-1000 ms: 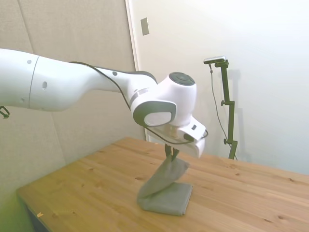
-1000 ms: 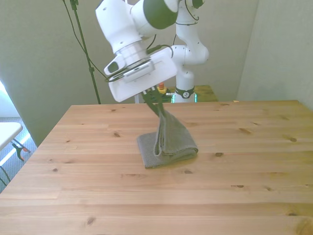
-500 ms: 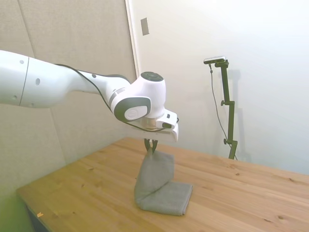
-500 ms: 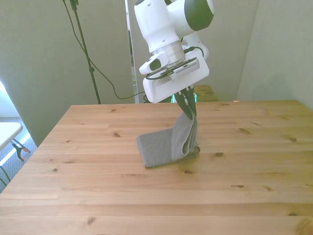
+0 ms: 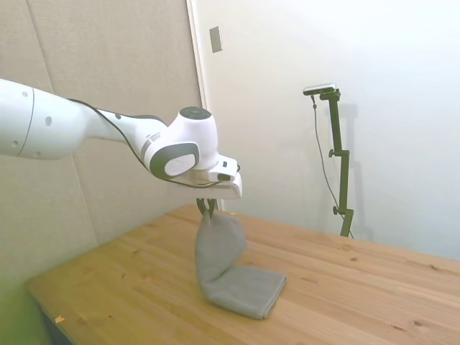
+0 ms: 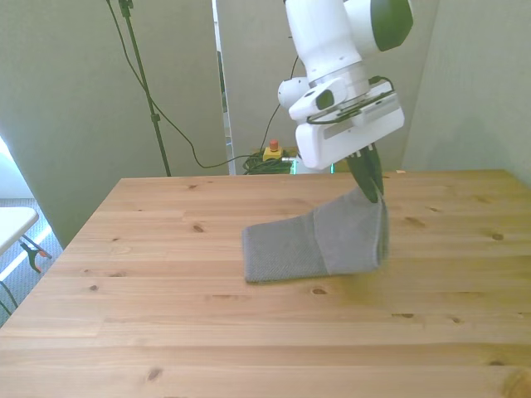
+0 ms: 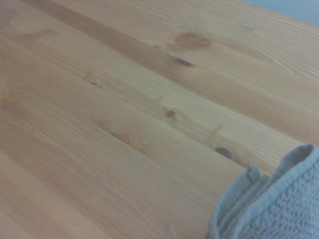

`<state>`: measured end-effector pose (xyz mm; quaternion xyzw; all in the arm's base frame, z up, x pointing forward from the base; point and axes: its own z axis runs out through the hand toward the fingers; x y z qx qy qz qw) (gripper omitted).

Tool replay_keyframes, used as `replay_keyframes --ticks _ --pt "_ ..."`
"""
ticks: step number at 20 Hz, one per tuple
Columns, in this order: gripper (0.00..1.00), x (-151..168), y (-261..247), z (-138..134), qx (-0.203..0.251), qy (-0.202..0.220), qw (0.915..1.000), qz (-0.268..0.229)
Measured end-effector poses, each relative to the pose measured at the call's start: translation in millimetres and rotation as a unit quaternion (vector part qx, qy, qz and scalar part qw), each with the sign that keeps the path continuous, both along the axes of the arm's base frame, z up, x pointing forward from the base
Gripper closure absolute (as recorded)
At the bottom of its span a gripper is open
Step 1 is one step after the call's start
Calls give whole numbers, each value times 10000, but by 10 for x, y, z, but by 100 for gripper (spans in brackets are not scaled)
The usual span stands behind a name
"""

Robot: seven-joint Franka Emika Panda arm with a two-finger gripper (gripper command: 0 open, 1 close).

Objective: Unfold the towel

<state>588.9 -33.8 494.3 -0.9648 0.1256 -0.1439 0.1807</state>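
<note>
I'm holding the grey terry towel (image 6: pixel 319 242) mid-table by one edge — gripper (image 6: pixel 367 184) fingers pinched closed on it; releasing too high risks the flap flopping back folded.

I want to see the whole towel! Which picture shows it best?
The front view: the towel is spread sideways, one end flat on the table, the other pinched up by the gripper. The side view shows it edge-on, as a tall fold. The wrist view catches only a blurry corner.
</note>
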Motion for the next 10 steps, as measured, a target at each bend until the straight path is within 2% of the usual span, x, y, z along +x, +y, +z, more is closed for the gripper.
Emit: replay_keyframes --ticks 4,10 --pt "100 129 227 -60 -80 -14 10000 -27" --pt "100 548 718 -144 -79 -34 9999 82"
